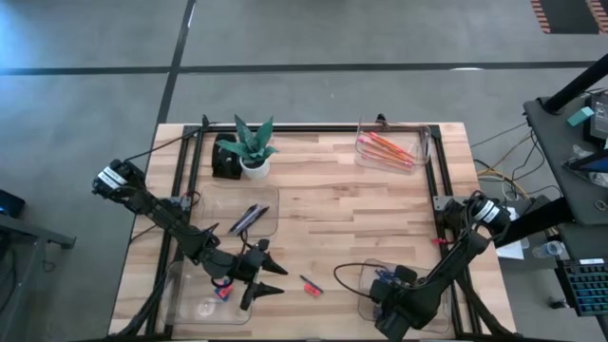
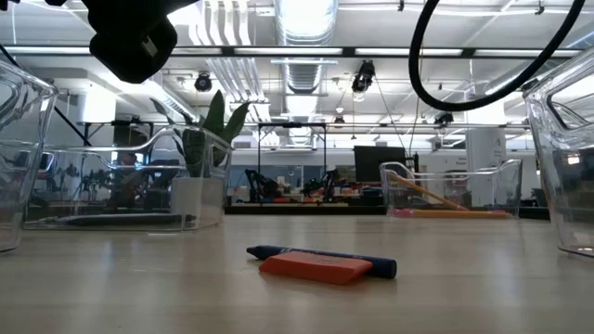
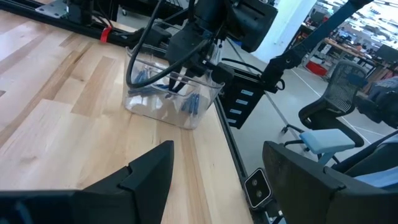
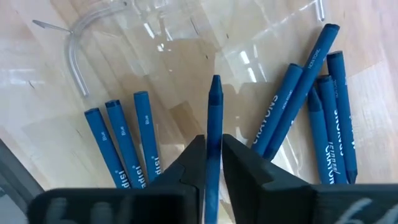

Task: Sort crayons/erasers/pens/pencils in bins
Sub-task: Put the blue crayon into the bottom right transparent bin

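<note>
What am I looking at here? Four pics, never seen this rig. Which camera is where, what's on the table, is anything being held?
It is a robot with two dark arms sorting stationery into clear bins on a wooden table.

The views are: overhead, table-level, and one camera on each wrist.

The right gripper is over the near-right bin and pinches a blue crayon; more blue crayons lie in that bin.

The left gripper is open, empty and hovers near the near-left bin.

Loose on the table are an orange-red eraser and a blue crayon on the table right behind it.

The far-right bin holds the orange and red pencils. A potted plant stands at the back.
</note>
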